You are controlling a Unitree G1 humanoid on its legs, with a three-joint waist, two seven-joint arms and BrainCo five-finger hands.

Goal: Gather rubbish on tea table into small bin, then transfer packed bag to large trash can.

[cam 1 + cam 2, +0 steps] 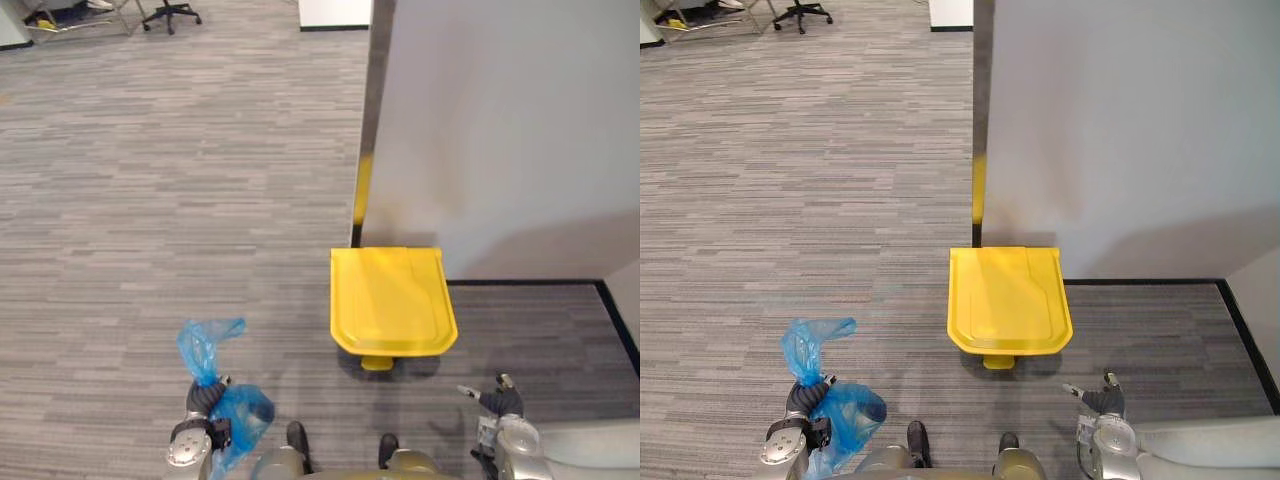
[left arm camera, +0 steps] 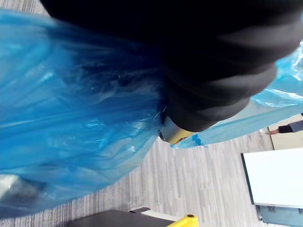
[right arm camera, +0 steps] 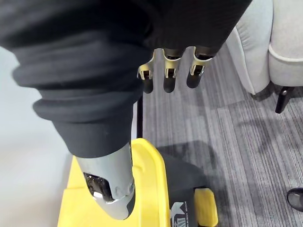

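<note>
Scene: You are looking down on grey striped carpet (image 1: 150, 200), where a yellow trash can (image 1: 390, 300) is standing at the foot of a pale grey wall (image 1: 500, 140), just by the wall's outer corner.

Trash can: Its lid is lying flat and shut, and a yellow pedal (image 1: 377, 363) is sticking out at the near edge, facing you.

Task's thing: The blue bag (image 1: 243, 410) is hanging in the left hand (image 1: 204, 397), low and to the left of the can and well apart from it. The loose top is flaring up above the hand and the fuller part is bulging beside the wrist.

Left hand: Its fingers are closing round the bag's gathered neck. In the left wrist view, blue plastic is crowding round the dark cover, so you are seeing little of the fingers themselves.

Right hand: The right hand (image 1: 497, 400) is hovering near the can's right front corner, not touching it. Its fingers (image 3: 169, 78) are hanging straight and side by side, holding nothing.

Surroundings: A pale upholstered seat (image 3: 279, 42) is showing on the right, and a black office chair (image 1: 172, 14) is standing far off across the carpet.
</note>
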